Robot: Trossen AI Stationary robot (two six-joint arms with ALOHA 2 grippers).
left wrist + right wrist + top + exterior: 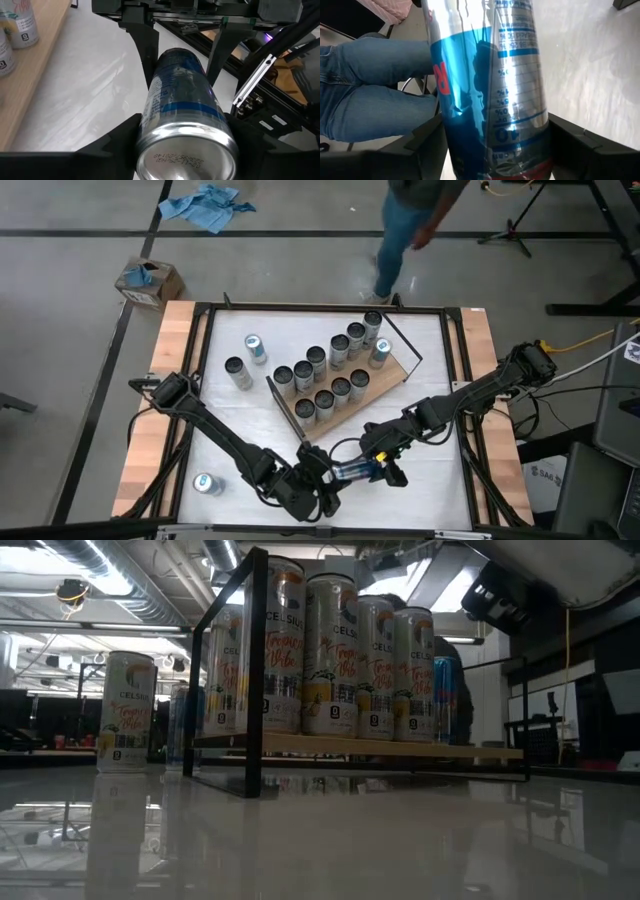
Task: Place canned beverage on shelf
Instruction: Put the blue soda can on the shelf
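Observation:
A blue and silver can (351, 471) hangs on its side above the table's near middle, between my two grippers. My left gripper (328, 478) is shut on the end that shows the can's bare bottom (186, 156). My right gripper (378, 467) is at the other end, its fingers close against both sides. The shelf (392, 377), a wood board in a black frame, stands at the table's middle with several pale cans (322, 383) and a blue one (381, 352) upright on it. In the low view the shelf (400, 750) shows, the held can does not. My left gripper pinches the can's bottom end (150, 125) between its two fingers (112, 142), which come from the table's left and lie roughly along the can. The can is lifted clear of the table. My right gripper has its fingers (145, 55) on opposite sides of the can's other end (530, 135), slanting down from the right. Whether both pads still touch the wall, I cannot tell.
A pale can and a blue one stand on the table left of the shelf. Another can (207, 484) stands near the front left corner. A person in jeans (400, 230) walks beyond the far edge. White table top (430, 430) lies bare right of the shelf.

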